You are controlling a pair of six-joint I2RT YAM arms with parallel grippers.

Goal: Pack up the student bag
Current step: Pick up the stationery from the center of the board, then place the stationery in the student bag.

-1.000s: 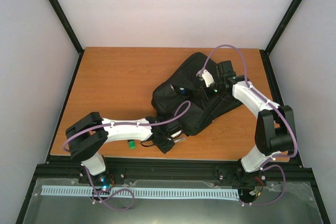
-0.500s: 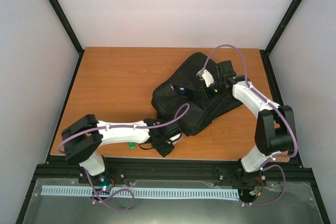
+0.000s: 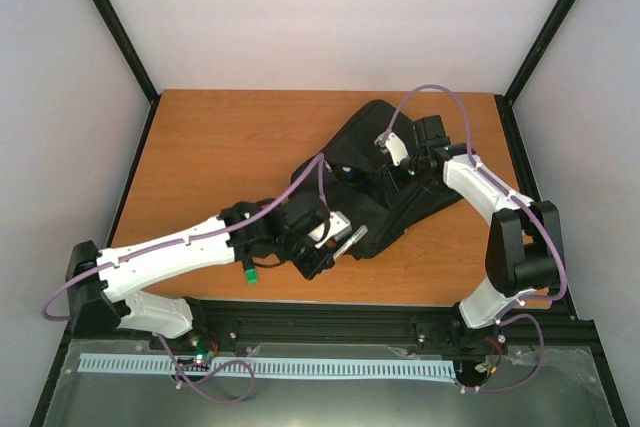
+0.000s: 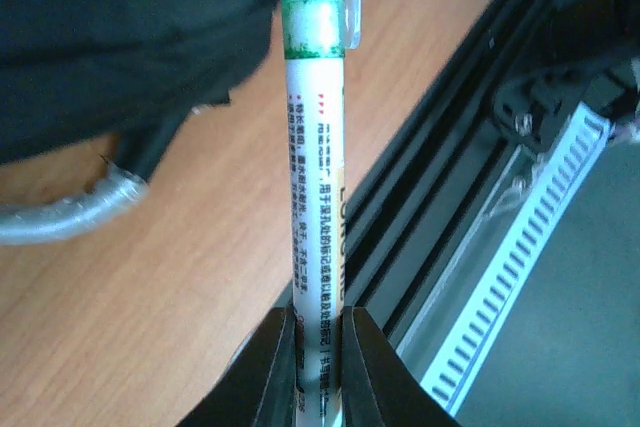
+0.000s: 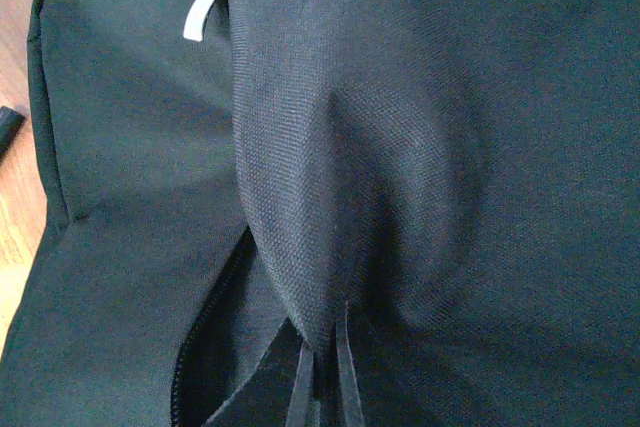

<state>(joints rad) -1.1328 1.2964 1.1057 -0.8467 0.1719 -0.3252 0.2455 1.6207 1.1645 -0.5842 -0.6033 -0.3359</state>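
Student bag [image 3: 392, 215] fabric pinched by clenched right hand [image 5: 321, 387]; left hand [image 4: 318, 352] grasping green-banded white marker [image 4: 314, 147].

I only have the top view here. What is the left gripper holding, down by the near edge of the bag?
Observer: A white pen with a green band, clamped in the left gripper; the left wrist view shows it.
Operator: And the right gripper?
Observer: The right gripper is pinching a raised fold of the student bag, on its black fabric.
Operator: Any opening near that fold?
Observer: Yes, an open zip slit sits just left of the fold in the right wrist view.
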